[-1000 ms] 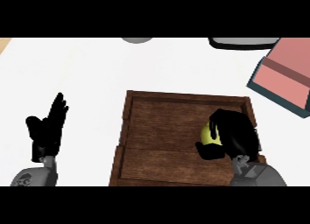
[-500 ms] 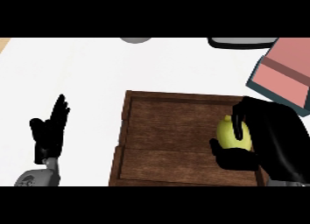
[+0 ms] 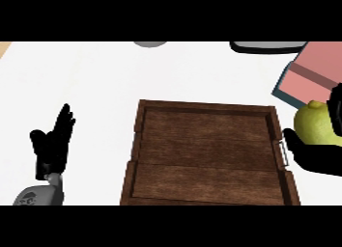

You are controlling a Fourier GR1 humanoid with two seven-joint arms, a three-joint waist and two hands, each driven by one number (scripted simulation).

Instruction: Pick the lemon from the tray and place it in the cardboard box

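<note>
Head view. Right hand sits at the right edge of the scene, fingers and thumb curled round the lemon; thumb below the fruit, fingers wrapping its right side. Lemon is yellow-green, held just beside and above the right rim of the tray, outside the tray's inner floor. Tray is dark brown wood, rectangular, with a raised rim and a small handle on its right side; its bare plank floor shows. Cardboard box lies far right, pinkish inside with dark outer walls, partly cut by the scene's edge; the lemon is near its near-left corner, whether over it or short of it cannot be told. Left hand rests at the left, well apart from the tray, fingers straight and pointing far, holding nothing. At the far edge, a grey round object and a dark-rimmed dish, both only partly visible. White counter underneath.
</note>
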